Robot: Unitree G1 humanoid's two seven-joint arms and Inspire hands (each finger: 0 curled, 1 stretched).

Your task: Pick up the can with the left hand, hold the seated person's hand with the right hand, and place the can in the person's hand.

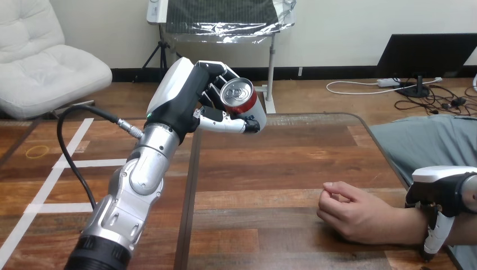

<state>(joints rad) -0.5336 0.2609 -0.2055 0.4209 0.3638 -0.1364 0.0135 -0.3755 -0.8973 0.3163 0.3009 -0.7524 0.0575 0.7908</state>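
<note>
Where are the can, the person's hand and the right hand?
can [237, 90], head view, silver top
person's hand [354, 216], head view, back of hand
right hand [444, 194], head view, black part

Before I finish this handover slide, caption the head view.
Left robot hand holds a red can above the table; right robot hand lies over the person's wrist.

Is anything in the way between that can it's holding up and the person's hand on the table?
Nothing lies on the table between the can in the left hand and the person's hand. That hand itself is loosely curled, though, so no open palm is offered.
</note>
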